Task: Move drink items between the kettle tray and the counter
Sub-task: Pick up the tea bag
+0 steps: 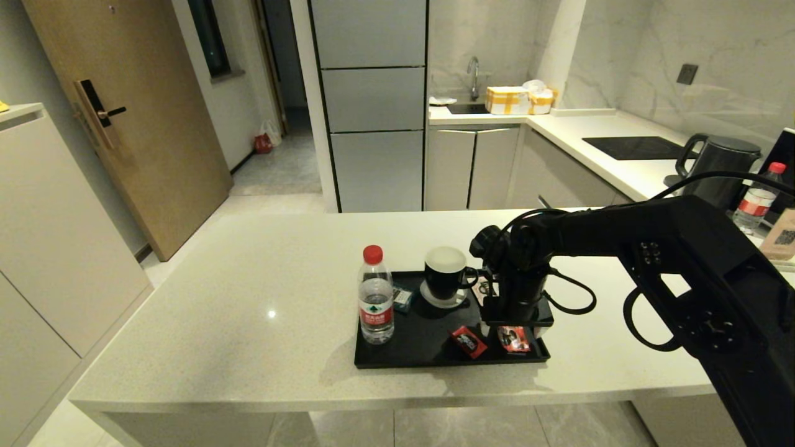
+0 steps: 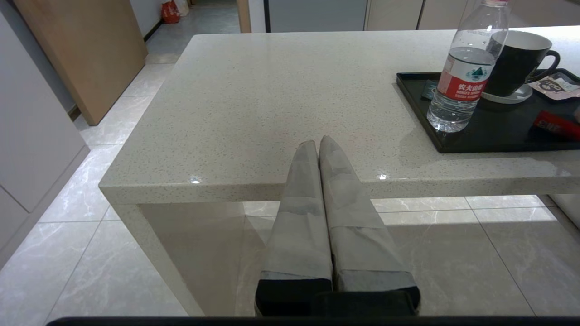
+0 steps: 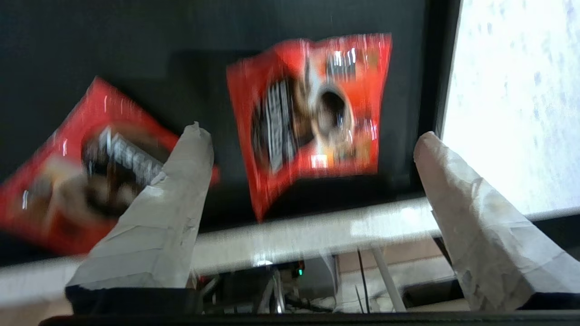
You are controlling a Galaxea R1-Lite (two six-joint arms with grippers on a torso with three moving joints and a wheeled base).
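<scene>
Two red foil sachets lie on the black kettle tray [image 1: 428, 362] near its front right corner, one [image 1: 469, 341] left of the other [image 1: 514, 338]. My right gripper [image 3: 310, 133] hangs just above them, pointing down, open with nothing between its fingers. In the right wrist view one sachet [image 3: 312, 117] lies below the gap, and the other sachet [image 3: 86, 176] is partly hidden behind a fingertip [image 3: 190, 149]. The tray stands on the cream speckled counter [image 1: 248, 298]. My left gripper [image 2: 318, 141] is shut and parked low in front of the counter's edge.
On the tray stand a water bottle [image 1: 376, 298] and a black mug [image 1: 446, 276] on a coaster, with a small teal packet [image 1: 402, 299] and a pale sachet [image 2: 555, 86]. A kettle [image 1: 720, 164] and a hob panel [image 1: 633, 148] sit on the far right worktop.
</scene>
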